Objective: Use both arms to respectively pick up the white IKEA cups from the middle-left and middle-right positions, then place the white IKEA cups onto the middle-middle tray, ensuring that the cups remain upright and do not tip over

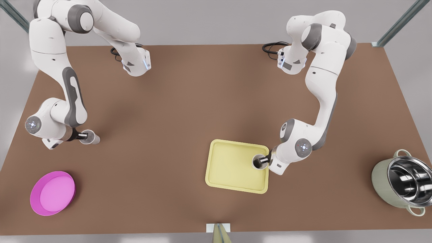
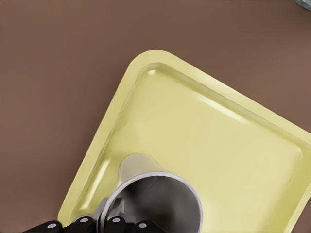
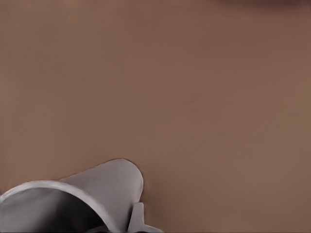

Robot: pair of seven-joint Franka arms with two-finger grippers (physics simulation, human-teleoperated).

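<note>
Over tray (image 1: 233, 168): left claw (image 1: 266, 159) grasping one cup (image 1: 259, 162); right claw (image 1: 82, 136) grasping second cup (image 1: 90, 137) over bare table.

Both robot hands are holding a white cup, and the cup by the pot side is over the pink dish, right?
Almost. Each gripper does hold a white cup, but the left gripper holds its cup over the yellow tray, not the pink dish. The front view and the left wrist view show this. The right gripper holds the other cup over bare table.
</note>
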